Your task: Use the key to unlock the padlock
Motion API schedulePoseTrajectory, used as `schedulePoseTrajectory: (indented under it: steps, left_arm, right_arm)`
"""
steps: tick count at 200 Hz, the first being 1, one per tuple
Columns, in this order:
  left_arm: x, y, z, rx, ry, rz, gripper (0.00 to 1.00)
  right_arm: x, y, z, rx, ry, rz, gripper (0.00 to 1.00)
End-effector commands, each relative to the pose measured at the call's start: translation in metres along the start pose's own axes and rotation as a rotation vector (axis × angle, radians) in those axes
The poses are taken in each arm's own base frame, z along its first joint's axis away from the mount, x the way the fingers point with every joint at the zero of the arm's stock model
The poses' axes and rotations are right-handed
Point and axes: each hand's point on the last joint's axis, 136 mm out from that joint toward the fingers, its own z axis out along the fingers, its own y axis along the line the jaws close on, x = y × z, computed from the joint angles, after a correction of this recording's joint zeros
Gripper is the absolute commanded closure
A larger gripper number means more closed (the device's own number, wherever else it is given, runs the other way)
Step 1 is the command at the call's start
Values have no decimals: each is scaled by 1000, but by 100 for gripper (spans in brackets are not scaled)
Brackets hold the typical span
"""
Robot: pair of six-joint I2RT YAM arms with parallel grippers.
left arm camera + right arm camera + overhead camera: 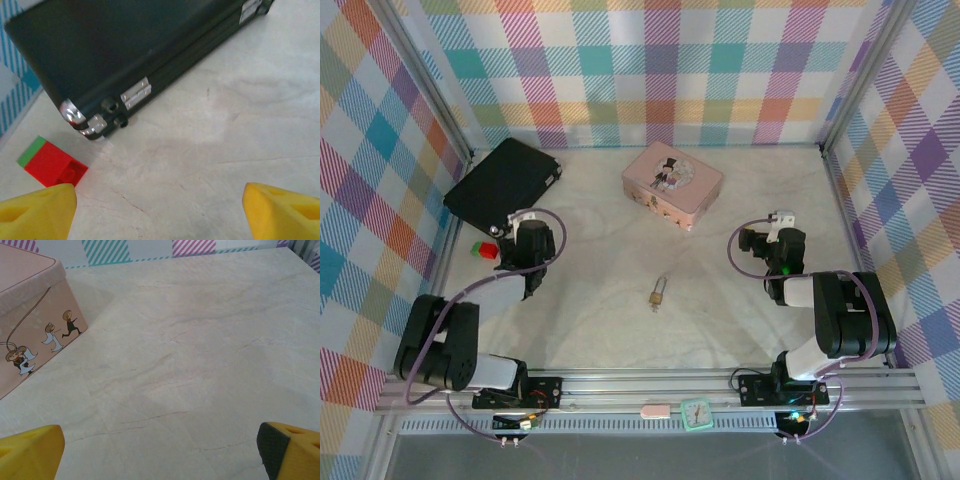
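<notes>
The tiny brass padlock [659, 294] lies on the pale table near the middle, its thin silver shackle pointing away from the arms. A small silver bit at its near end may be the key; it is too small to tell. My left gripper [508, 236] hovers at the left, beside the black case, well apart from the padlock. In the left wrist view it [160, 215] is open, with bare table between the yellow fingertips [37, 210]. My right gripper [752, 241] is at the right, also away from the padlock. It [160, 455] is open over bare table.
A black case [503, 182] [125, 45] lies at the back left, with a red and green block [483, 249] [50, 162] by its near corner. A pink tin [672, 183] [30, 315] stands at the back centre. Plaid walls enclose the table.
</notes>
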Motion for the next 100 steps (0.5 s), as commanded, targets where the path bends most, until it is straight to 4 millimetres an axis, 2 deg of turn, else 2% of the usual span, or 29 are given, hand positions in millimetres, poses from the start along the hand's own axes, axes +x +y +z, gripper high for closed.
schedulePoseTrajectory:
  steps: [1,12,30,66,100]
  left_arm:
    - [-20,-6,10,120,-152,-101,16]
    - [-18,-15,12,201,-171,-119,16]
    - [-2,-24,20,249,-191,-114,17]
    - [-3,-29,18,285,-198,-103,15]
    - [-3,-32,20,289,-184,-92,0]
  right_arm:
    - [-5,6,-1,-24,-26,6,1]
    - [-5,6,-1,-25,-25,4,1]
    - [-5,6,0,-26,-23,3,1]
    - [-4,17,1,-86,-8,-22,1]
    - [-4,19,2,-100,-5,-27,1]
